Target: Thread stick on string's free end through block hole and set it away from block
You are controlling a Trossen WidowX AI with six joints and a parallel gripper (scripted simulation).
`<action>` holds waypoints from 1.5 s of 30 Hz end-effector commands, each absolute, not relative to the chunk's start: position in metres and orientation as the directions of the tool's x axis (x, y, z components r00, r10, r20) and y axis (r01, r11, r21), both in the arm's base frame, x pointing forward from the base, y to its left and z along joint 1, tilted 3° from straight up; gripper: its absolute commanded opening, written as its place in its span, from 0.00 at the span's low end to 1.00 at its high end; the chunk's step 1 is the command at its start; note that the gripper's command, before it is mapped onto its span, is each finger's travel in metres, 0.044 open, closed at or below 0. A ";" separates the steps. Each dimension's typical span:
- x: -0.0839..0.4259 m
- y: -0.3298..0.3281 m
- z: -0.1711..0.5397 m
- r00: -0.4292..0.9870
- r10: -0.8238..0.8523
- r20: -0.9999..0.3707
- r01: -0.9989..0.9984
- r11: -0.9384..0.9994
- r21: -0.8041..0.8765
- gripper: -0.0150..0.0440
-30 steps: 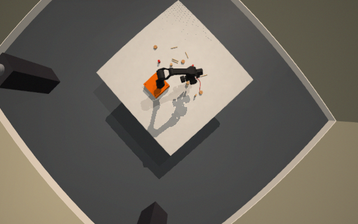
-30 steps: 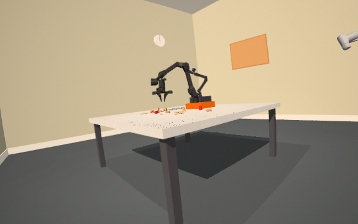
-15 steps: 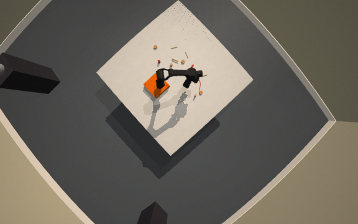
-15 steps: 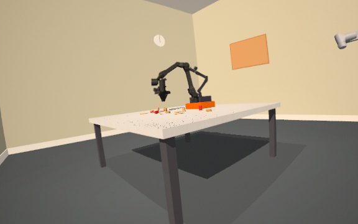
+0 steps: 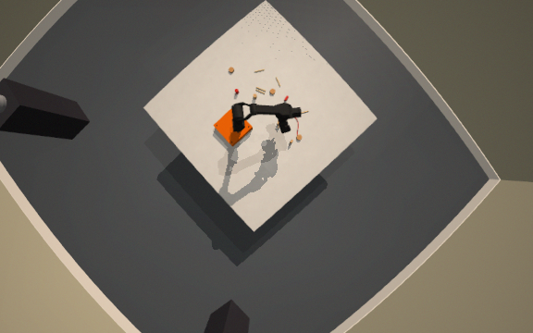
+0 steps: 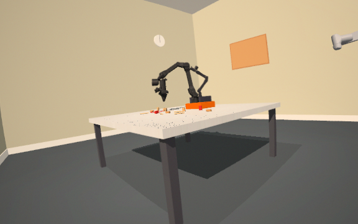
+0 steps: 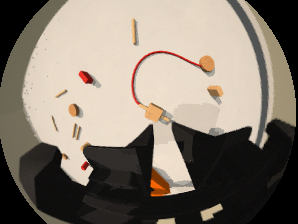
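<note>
The wooden block (image 7: 154,112) stands on the table. The thin stick (image 7: 166,120) sits in its hole: a short end shows on the side toward my fingers, and the other end shows on the far side, where the red string (image 7: 133,82) (image 5: 298,126) starts. The string curves round to the round wooden button (image 7: 207,63) (image 5: 299,137). My gripper (image 7: 162,125) (image 6: 163,100) is partly open with nothing between the fingers. It hangs above the table, its tips near the block's stick-end side in the wrist view. In the top view the arm mostly hides the block.
A small wooden piece (image 7: 215,91) (image 5: 291,141) lies near the button. A loose stick (image 7: 134,31) (image 5: 305,112) and a red piece (image 7: 85,77) (image 5: 286,98) lie beyond the string. Several loose sticks, a wooden disc (image 7: 73,110) (image 5: 272,92) and other small pieces lie to one side. The orange base (image 5: 222,127) is behind.
</note>
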State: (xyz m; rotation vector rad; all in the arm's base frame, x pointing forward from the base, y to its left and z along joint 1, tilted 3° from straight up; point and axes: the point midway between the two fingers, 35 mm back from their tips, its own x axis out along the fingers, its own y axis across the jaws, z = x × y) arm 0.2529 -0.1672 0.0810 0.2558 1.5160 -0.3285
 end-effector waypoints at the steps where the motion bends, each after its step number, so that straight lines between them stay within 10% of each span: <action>1: 0.235 -0.174 0.079 -0.003 -0.052 -0.999 -0.411 0.911 -0.046 0.46; 45: 0.234 -0.179 0.047 -0.005 -0.051 -0.999 -0.604 0.796 -0.038 0.46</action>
